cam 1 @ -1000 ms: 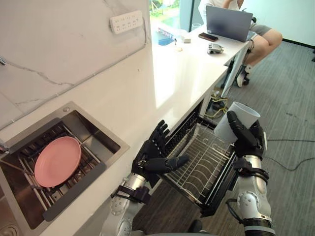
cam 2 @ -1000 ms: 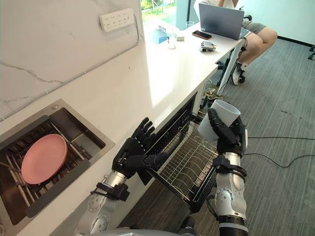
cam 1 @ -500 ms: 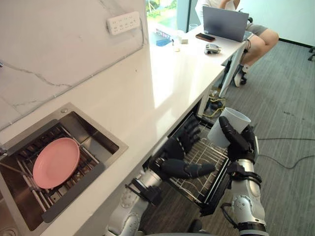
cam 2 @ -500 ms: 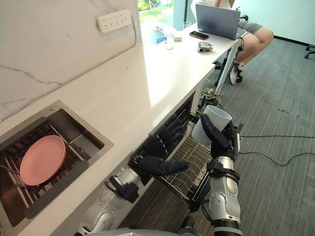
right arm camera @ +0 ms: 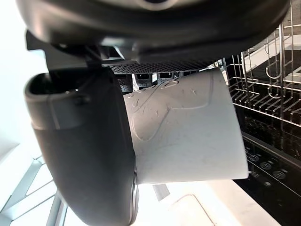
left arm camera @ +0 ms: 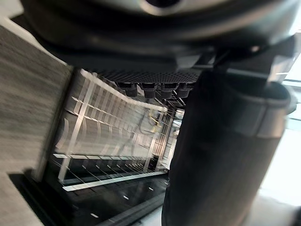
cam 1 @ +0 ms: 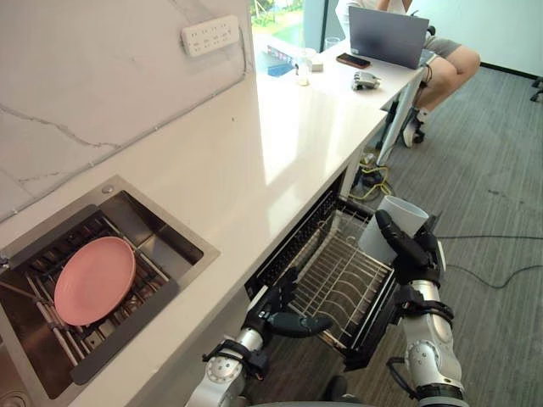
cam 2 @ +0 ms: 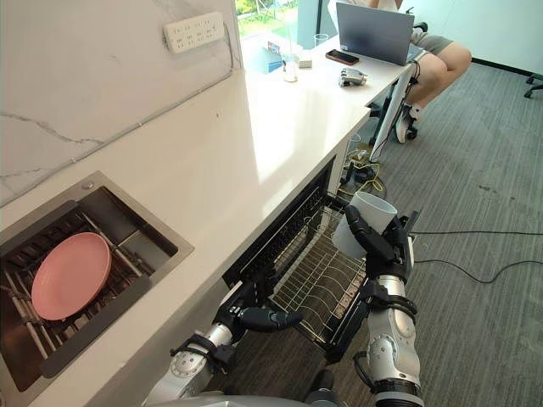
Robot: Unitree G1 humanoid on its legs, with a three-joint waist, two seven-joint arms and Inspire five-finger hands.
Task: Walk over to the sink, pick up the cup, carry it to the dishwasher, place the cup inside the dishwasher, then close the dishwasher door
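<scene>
My right hand (cam 1: 413, 253) is shut on a white cup (cam 1: 390, 222), thumb and fingers wrapped round its side. It holds the cup tilted above the far right corner of the pulled-out wire dishwasher rack (cam 1: 339, 280). In the right wrist view the cup (right arm camera: 188, 132) lies against the palm, with the rack's tines beyond it. The black dishwasher door (cam 1: 377, 326) hangs open under the rack. My left hand (cam 1: 284, 318) is open and empty, low beside the rack's near left corner, below the counter edge. Past that hand, the left wrist view looks onto the rack (left arm camera: 94, 136).
A pink plate (cam 1: 93, 280) lies in the steel sink (cam 1: 170, 233) at the left. The white counter (cam 1: 254, 144) runs to a desk where a person (cam 1: 454, 59) sits at a laptop (cam 1: 389, 36). Grey carpet lies to the right.
My left hand has dropped from above the rack to its near left corner, under the counter edge. My right hand has sunk a little with the cup.
</scene>
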